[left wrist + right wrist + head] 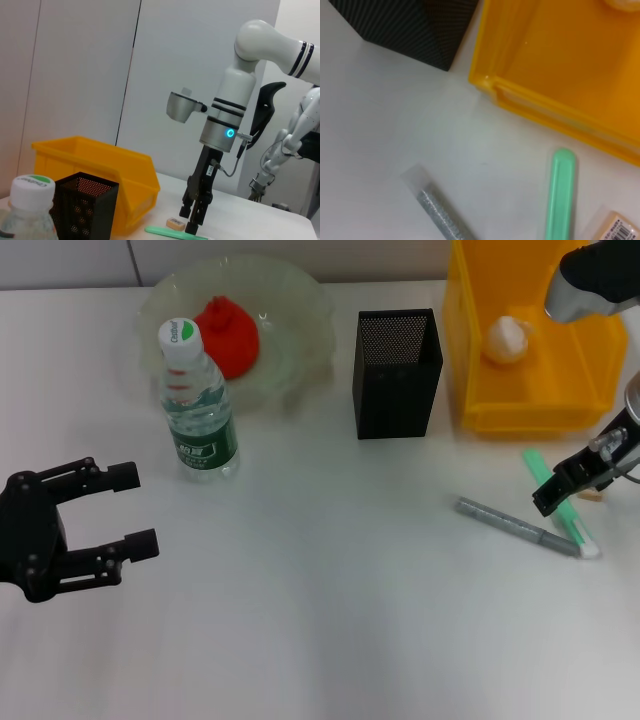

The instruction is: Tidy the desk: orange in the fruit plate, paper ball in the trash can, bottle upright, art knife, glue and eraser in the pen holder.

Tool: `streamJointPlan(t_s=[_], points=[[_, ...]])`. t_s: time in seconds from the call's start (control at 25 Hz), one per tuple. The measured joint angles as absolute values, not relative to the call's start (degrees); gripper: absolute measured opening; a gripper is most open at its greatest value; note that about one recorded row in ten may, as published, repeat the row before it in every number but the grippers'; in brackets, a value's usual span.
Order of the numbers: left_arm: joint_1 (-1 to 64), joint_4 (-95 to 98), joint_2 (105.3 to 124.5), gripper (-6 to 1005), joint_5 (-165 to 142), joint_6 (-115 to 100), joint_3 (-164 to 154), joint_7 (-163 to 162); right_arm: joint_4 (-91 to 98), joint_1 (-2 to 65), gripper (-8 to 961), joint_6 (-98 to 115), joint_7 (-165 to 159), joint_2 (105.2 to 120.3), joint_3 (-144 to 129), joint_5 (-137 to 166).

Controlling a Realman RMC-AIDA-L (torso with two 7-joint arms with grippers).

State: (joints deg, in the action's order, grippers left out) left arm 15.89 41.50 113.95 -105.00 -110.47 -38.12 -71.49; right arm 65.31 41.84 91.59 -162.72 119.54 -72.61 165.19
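The right pincer [556, 492] hangs open, empty, over the green art knife [558, 502]; descending off-centre, it might skid the knife into the eraser [591, 495].

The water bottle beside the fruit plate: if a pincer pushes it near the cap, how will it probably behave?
The water bottle stands upright, tall on a narrow base, so a high push would likely tip it. Its clear thin plastic probably dents under a hard squeeze. Once lying down, its round body may roll.
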Motion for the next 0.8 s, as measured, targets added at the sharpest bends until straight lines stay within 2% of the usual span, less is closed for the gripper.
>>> streamJointPlan(t_s=[0.8], points=[[15.60,41.58,113.37,802,-105.09,-109.94,-37.97,-71.48,60.92,41.58,690,88.56,-166.09,119.52,-73.40,165.14]])
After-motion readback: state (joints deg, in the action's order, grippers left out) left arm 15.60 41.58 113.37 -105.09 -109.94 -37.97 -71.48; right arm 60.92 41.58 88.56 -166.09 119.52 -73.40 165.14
